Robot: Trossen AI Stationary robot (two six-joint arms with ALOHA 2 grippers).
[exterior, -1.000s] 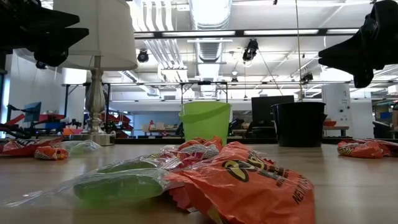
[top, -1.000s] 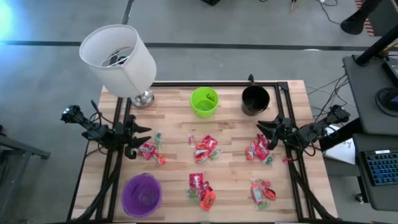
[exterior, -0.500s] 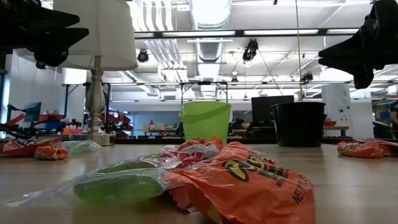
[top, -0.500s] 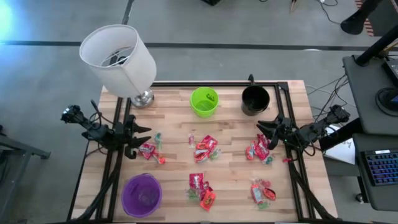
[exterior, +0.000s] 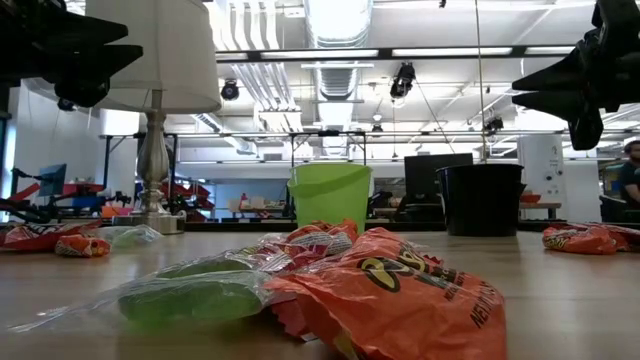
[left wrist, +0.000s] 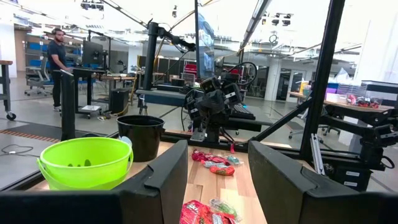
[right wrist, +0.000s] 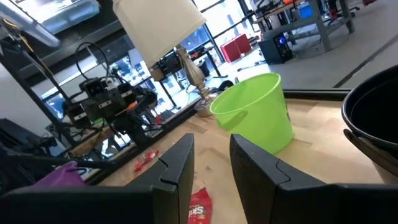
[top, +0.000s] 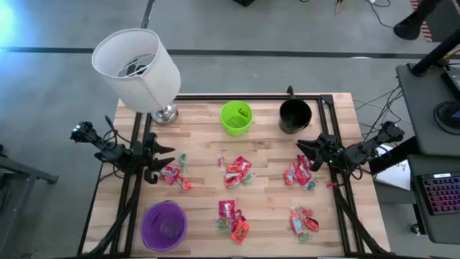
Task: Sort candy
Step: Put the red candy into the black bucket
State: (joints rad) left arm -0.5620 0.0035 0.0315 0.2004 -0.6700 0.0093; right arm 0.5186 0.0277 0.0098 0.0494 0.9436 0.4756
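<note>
Candy (top: 238,173) lies scattered across the surface's (top: 201,144) middle — two cups (top: 236,117) at the far edge, a lamp (top: 136,65) at its far-left corner.

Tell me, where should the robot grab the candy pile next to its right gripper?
Probably from straight above. The candy pile lies flat on the table, so pinching a raised crinkly wrapper edge looks easiest. The right gripper, fingers open, hovers just beside it; the black cup stands clear behind.

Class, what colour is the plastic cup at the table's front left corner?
Purple: the round plastic cup shows best in the high view.
</note>
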